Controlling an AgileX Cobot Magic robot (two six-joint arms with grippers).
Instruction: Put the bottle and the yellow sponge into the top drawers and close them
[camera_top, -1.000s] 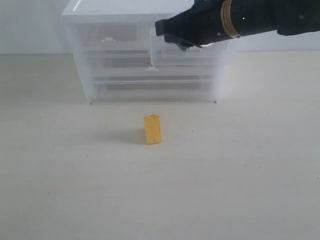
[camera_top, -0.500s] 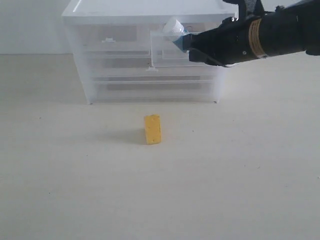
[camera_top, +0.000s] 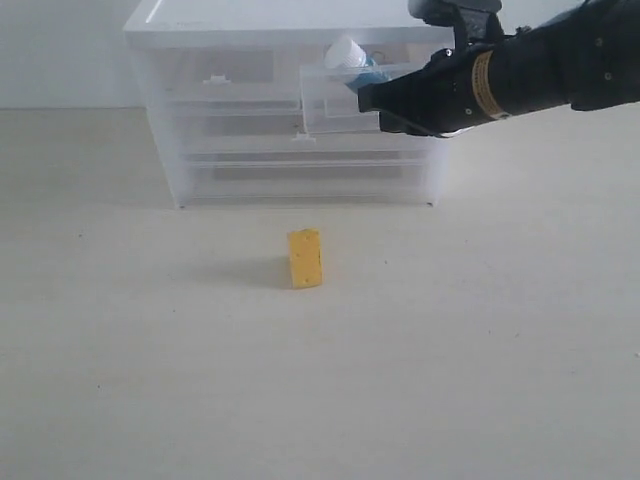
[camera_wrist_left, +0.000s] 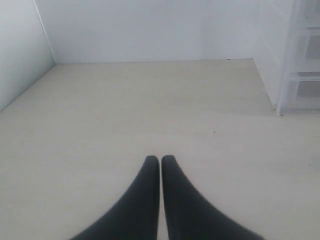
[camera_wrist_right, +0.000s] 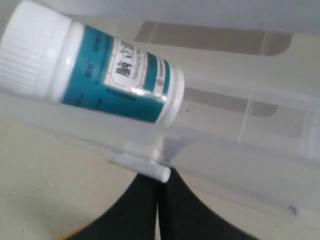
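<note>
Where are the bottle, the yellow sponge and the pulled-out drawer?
bottle (camera_wrist_right: 100, 70), right wrist view, teal label.
yellow sponge (camera_top: 305, 258), exterior view, front face.
pulled-out drawer (camera_top: 330, 100), exterior view, clear front wall.

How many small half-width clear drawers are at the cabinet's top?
2: the closed left clear plastic drawer, and the open right drawer holding the tilted white teal-labelled bottle.

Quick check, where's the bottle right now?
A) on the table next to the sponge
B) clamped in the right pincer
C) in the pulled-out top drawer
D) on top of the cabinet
C: the bottle lies tilted in the open top drawer, cap poking above its rim, and the right pincer is shut on nothing.
</note>
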